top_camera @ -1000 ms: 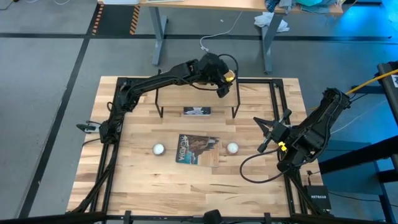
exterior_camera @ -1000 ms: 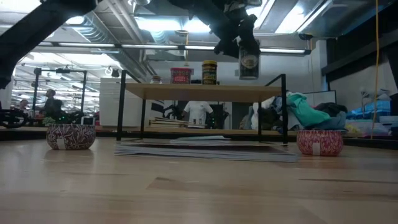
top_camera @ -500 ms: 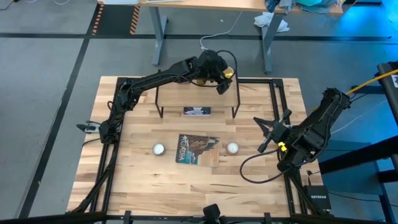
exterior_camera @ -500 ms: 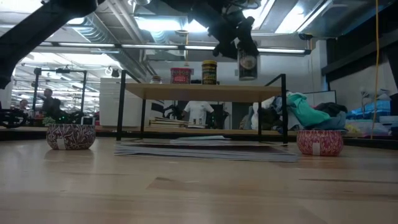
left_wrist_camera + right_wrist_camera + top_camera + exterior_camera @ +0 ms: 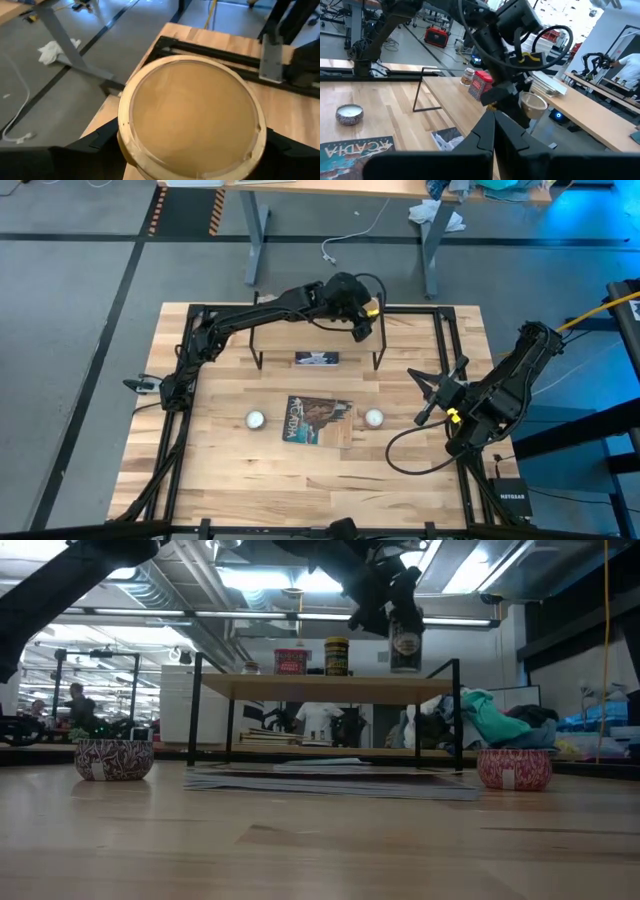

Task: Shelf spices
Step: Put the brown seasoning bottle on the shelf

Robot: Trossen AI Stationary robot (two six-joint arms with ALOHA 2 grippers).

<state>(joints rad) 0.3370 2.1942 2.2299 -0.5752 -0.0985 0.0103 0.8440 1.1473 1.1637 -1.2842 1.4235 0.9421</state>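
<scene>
The shelf [image 5: 325, 687] is a light-wood board on thin black legs at the table's far middle. On it stand the red square tin [image 5: 290, 661], the yellow dark-lidded jar [image 5: 336, 656] and the tiny brownish jar [image 5: 252, 667]. My left gripper [image 5: 362, 310] is shut on the wider tan jar [image 5: 404, 640] just above the shelf's right end. That jar's lid [image 5: 192, 115] fills the left wrist view. My right gripper [image 5: 424, 396] waits shut near the table's right edge. My left gripper pinches the tan jar between its two fingers, one finger [image 5: 100, 142] on each side of the jar's wall just below the lid's rim [image 5: 127, 145]. It comes from above, slanting down. The jar is nearly upright, its base just over the shelf board; whether it touches, I cannot tell.
A flat dark picture book [image 5: 318, 420] lies mid-table between two small white round tins [image 5: 255, 420] [image 5: 373, 418]. A small dark card [image 5: 316, 359] lies under the shelf. Black frame rails [image 5: 440, 340] border the table.
My left gripper carried the tan jar first toward the table's far edge, then back toward the near side and slightly down. The jar, tilted before, now stands more upright and lower over the shelf's right end.
</scene>
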